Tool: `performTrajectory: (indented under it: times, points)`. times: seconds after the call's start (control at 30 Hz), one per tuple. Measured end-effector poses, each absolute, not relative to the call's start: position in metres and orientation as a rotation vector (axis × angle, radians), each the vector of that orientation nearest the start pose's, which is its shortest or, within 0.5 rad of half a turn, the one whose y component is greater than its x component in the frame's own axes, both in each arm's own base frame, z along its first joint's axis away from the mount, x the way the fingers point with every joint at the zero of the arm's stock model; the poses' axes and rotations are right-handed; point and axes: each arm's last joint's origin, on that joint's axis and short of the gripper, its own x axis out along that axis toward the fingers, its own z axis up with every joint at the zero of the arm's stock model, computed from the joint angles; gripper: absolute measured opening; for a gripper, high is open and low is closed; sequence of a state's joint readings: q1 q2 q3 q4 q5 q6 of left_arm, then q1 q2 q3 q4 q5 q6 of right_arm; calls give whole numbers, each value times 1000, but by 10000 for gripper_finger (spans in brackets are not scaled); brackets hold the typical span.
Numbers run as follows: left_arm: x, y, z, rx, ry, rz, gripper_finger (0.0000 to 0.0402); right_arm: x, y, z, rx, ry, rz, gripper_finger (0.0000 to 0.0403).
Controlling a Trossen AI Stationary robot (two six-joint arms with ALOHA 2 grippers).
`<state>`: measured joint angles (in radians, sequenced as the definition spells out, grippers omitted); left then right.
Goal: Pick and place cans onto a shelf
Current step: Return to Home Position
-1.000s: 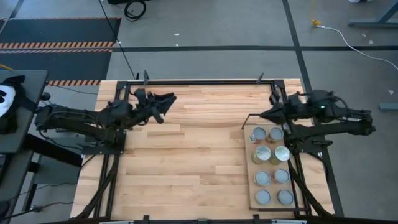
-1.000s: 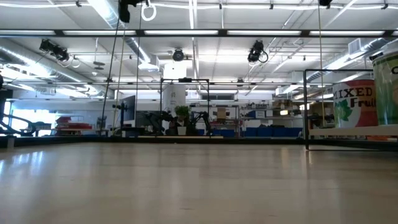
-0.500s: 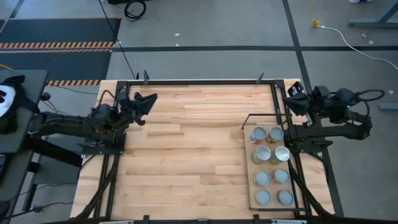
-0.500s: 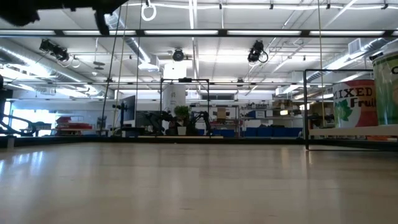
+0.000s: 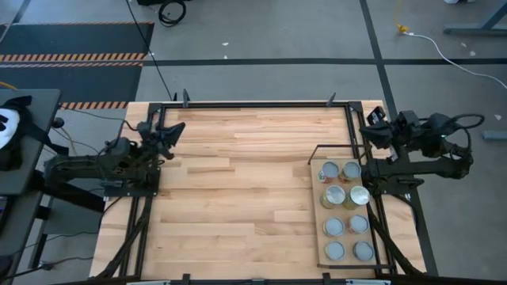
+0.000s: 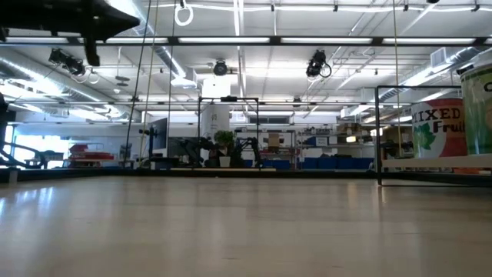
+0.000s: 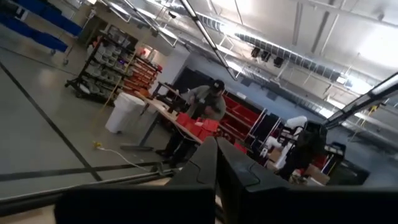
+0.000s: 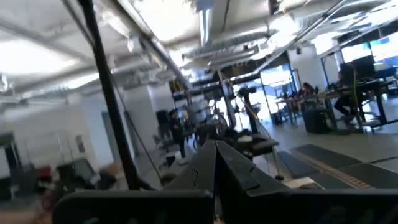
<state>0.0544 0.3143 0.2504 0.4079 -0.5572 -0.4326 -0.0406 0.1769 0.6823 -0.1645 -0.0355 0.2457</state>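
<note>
On the right side of the table [image 5: 238, 198], eight cans [image 5: 333, 226] stand paired on the shelf [image 5: 347, 239]. The left gripper [image 5: 171, 129] and right gripper [image 5: 371, 131] hang near opposite table edges, fingers pressed together, empty.

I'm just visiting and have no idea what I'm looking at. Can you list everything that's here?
cans: eight, silvery-grey tops, some with red or yellowish sides, in pairs along the shelf
shelf: one, pale wood, on the table's right side
table: one, light planked wood, under everything
person: one, grey top, in the room beyond, seen from the left wrist
left gripper: one, dark, shut, over the table near its left edge
right gripper: one, dark, shut, over the table's far right part, beyond the shelf
</note>
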Motion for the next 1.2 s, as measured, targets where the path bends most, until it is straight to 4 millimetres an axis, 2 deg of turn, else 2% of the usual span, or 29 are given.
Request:
performTrajectory:
  times: [0.2, 0.23, 0.37, 0.43, 0.6, 0.67, 0.87, 0.9, 1.07, 1.13, 1.2]
  points:
    - [67, 18, 248, -531, -411, 494, 3, 7, 2, 346, 258, -478, 105, 14]
    - [67, 18, 247, -543, -395, 486, 3, 5, 2, 342, 262, -497, 109, 14]
    - [73, 16, 248, -532, -349, 428, 3, 15, 2, 339, 255, -512, 115, 13]
    - [75, 17, 239, -532, -311, 437, 3, 22, 2, 331, 270, -514, 131, 12]
    - [80, 16, 224, -538, -320, 402, 3, 39, 5, 308, 288, -621, 328, 14]
    - [83, 15, 217, -539, -347, 354, 3, 48, 6, 291, 296, -637, 368, 14]
    - [89, 7, 207, -433, -415, 38, 4, 65, 5, 239, 313, -750, 385, 14]
    - [89, 6, 206, -427, -415, 11, 4, 66, 5, 235, 316, -753, 397, 13]
    - [91, 2, 200, -391, -347, -112, 3, 59, 9, 244, 214, -793, 500, 12]
    - [92, 0, 197, -353, -310, -143, 3, 61, 10, 240, 138, -773, 534, 13]
    - [94, -1, 191, -263, -250, -139, 5, 68, 10, 231, 132, -683, 510, 14]
